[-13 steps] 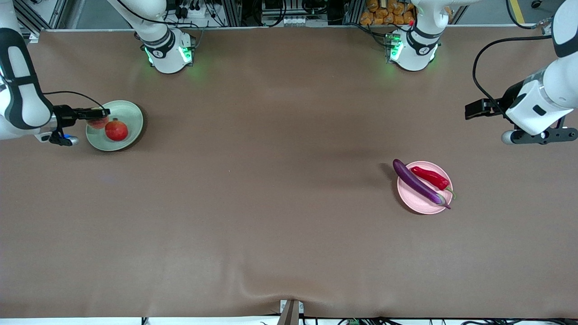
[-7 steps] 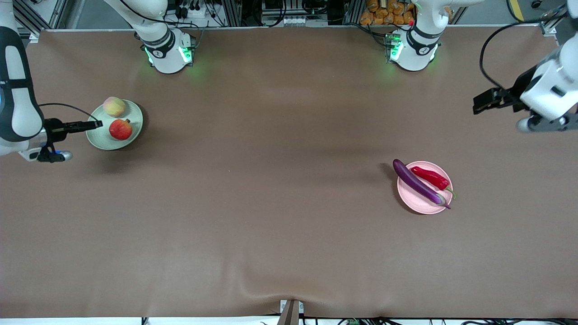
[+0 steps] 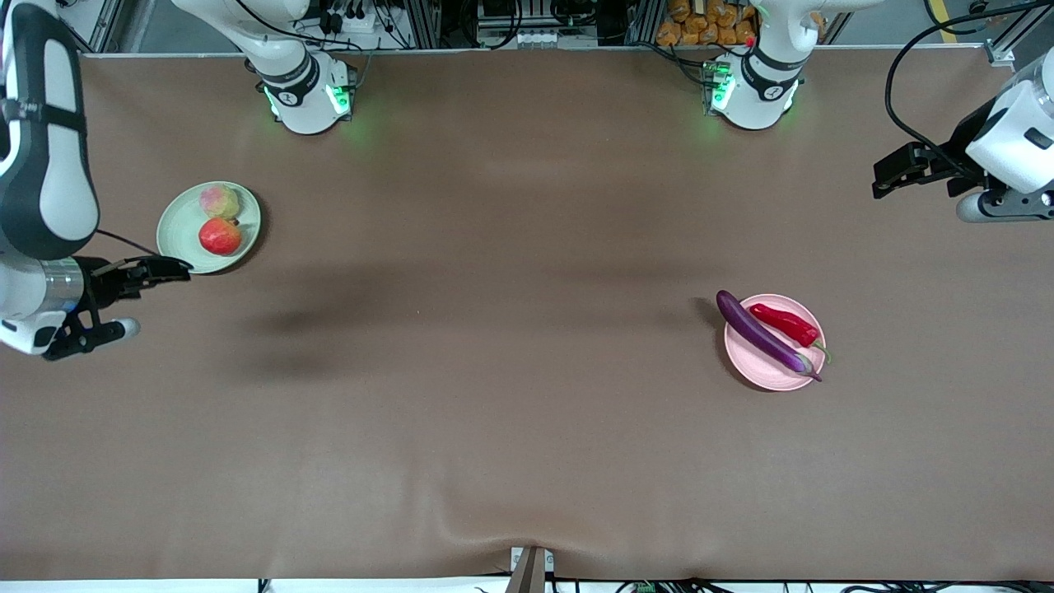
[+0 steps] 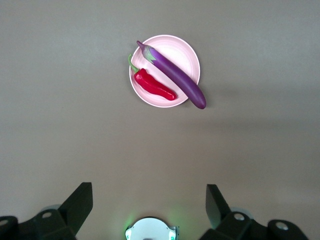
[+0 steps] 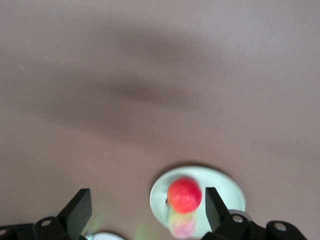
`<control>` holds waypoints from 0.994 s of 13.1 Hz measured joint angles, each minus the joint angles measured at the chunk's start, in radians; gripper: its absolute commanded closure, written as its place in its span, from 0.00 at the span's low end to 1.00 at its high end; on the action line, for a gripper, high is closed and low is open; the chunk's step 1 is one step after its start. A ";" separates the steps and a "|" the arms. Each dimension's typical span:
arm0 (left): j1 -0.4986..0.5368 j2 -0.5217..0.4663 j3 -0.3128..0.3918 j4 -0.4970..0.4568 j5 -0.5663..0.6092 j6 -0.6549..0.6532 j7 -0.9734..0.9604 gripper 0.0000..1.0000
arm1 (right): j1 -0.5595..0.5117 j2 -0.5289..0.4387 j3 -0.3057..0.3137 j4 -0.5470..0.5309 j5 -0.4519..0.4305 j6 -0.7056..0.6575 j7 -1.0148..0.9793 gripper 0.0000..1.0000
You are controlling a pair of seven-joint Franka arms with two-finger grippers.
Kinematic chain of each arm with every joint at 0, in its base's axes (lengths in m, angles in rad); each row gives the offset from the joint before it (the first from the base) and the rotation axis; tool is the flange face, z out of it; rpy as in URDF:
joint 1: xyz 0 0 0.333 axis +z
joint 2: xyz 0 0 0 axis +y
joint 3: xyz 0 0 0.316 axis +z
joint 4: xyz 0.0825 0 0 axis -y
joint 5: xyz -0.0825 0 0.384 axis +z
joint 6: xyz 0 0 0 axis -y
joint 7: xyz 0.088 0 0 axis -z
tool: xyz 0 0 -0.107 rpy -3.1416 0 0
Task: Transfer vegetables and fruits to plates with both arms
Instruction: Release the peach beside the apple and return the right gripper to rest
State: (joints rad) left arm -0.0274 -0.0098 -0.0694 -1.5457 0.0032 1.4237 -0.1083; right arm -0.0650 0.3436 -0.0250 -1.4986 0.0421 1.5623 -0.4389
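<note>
Since every piece of produce already rests on a plate, the relation that matters is how clear each gripper stands of its plate. The pomegranate point(image 3: 220, 236) and the peach point(image 3: 219, 200) sit touching each other on the pale green plate point(image 3: 176, 227), toward the right arm's end of the desk point(image 3: 510, 247), the pomegranate nearer the front camera than the peach. The eggplant point(image 3: 762, 333) lies on the pale pink plate point(image 3: 762, 371) toward the left arm's end, its long axis running diagonally, the blunt end overhanging the rim on the side toward the desk's middle and the stem end just past the rim nearest the front camera. The chili pepper point(image 3: 785, 323) lies beside it, roughly parallel, its stem poking out past the rim.

The right gripper point(image 3: 169, 268) hangs over bare desk just beside the green plate's rim, its jaws apart and holding nothing; the right wrist view shows the plate and both fruits between its spread fingers. The left gripper point(image 3: 889, 171) is over bare desk well apart from the pink plate, out toward the left arm's end, jaws likewise apart and empty; its wrist view looks down on the plate from a distance.

By my reading, the transfer looks complete, and nothing remains on the desk to fetch. Any coming move is probably only a retreat, each arm drawing away from the plate on its own side.
</note>
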 measured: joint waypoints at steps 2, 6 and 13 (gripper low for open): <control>0.000 -0.001 0.001 0.007 0.000 0.001 0.002 0.00 | 0.034 0.004 0.000 0.149 -0.002 -0.014 0.000 0.00; 0.001 -0.001 0.004 0.011 0.001 0.004 0.003 0.00 | 0.041 -0.050 0.033 0.297 0.001 -0.147 0.123 0.00; 0.001 0.000 0.006 0.010 0.001 0.003 0.003 0.00 | 0.051 -0.413 -0.009 -0.117 0.001 -0.068 0.282 0.00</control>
State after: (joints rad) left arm -0.0260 -0.0099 -0.0633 -1.5355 0.0039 1.4270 -0.1056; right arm -0.0145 -0.0693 -0.0339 -1.6156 0.0426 1.4944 -0.1567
